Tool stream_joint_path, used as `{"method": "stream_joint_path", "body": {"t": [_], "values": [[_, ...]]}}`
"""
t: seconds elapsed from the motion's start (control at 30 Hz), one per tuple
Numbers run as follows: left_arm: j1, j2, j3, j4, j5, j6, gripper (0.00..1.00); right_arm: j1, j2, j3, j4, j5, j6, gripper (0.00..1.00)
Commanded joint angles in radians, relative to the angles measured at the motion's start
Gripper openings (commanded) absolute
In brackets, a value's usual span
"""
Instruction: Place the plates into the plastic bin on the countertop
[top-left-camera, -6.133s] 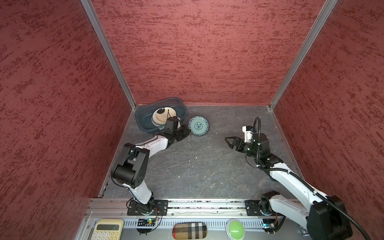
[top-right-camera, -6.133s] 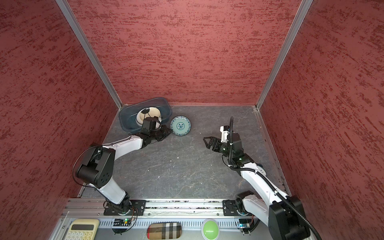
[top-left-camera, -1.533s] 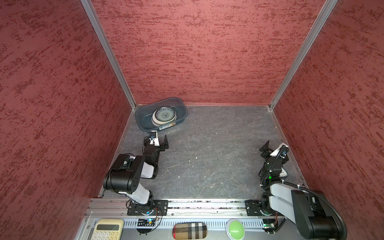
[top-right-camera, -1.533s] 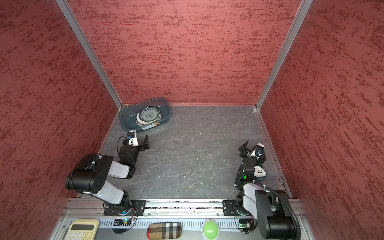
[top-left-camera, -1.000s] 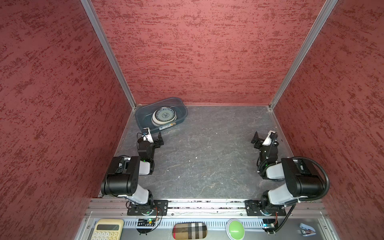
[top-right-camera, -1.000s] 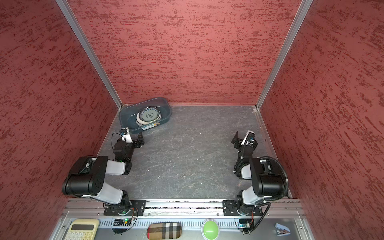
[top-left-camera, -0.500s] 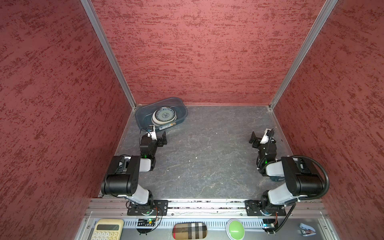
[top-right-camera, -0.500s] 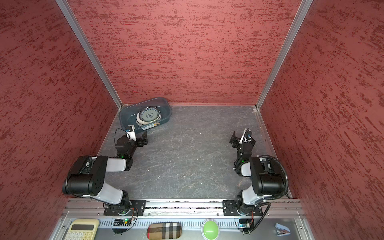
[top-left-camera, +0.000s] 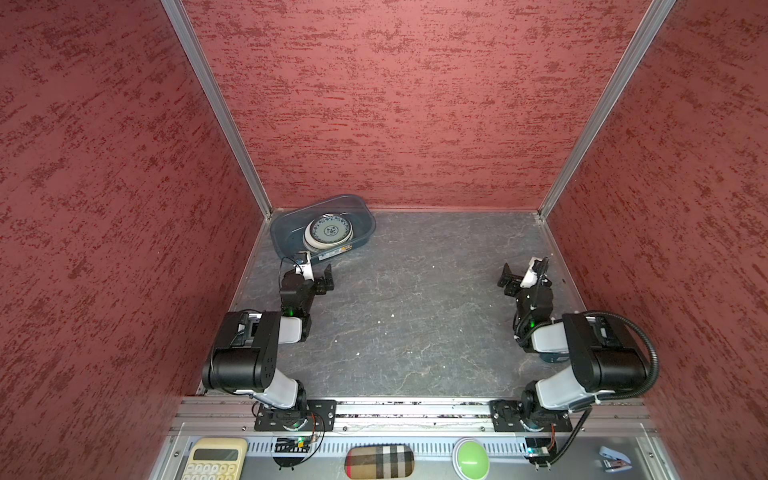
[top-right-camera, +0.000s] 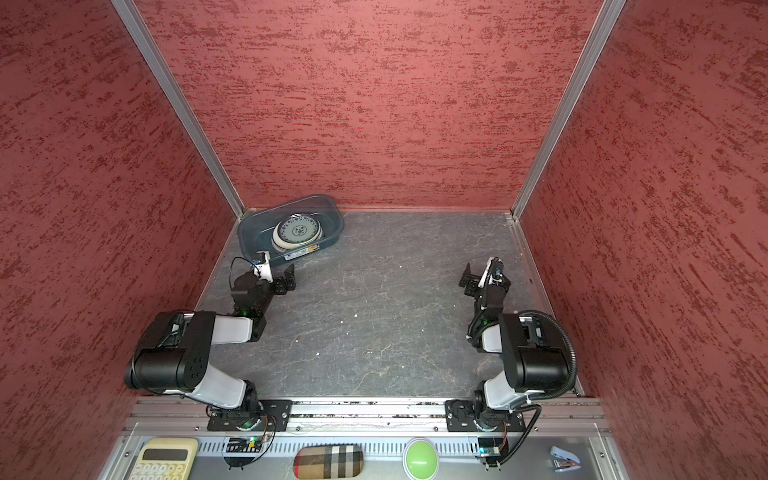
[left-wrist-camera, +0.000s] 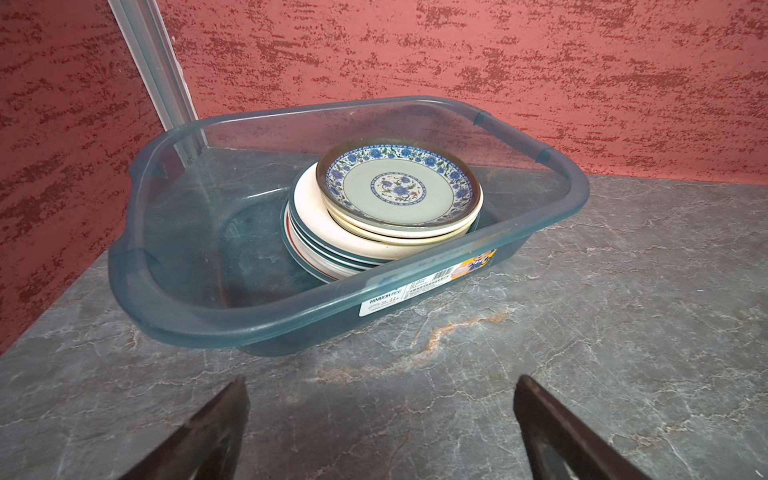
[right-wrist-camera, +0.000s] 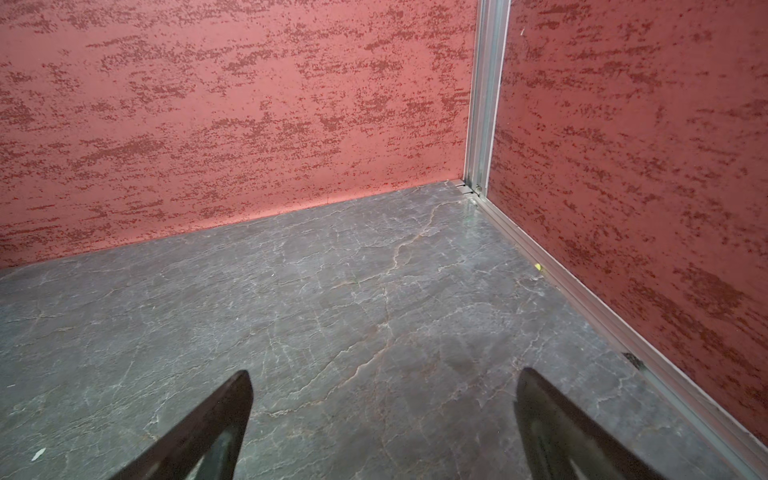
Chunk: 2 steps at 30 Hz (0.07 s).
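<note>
Blue-grey plastic, far left corner: the bin (top-left-camera: 286, 239) sits on the countertop (top-left-camera: 415, 299) with the plates (top-left-camera: 330, 230) stacked inside it, the teal-patterned one on top. Just in front of it my left gripper (left-wrist-camera: 381, 380) hangs spread wide, holding nothing. Across the middle I see no plate lying out. At right, the right gripper (right-wrist-camera: 385, 372) is likewise wide and empty. I judge the loading finished; both arms are already drawn back, and what's left is perhaps checking the count.
</note>
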Motion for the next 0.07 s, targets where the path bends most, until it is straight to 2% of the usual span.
{"method": "stream_joint_path", "body": {"t": [0.0, 0.03], "values": [[-0.001, 0.000, 0.010, 0.000, 0.008, 0.013, 0.99, -0.003, 0.002, 0.009, 0.002, -0.019, -0.027, 0.99], [0.000, 0.000, 0.012, 0.000, 0.010, 0.012, 0.99, -0.002, 0.002, 0.010, 0.002, -0.018, -0.027, 0.99]]}}
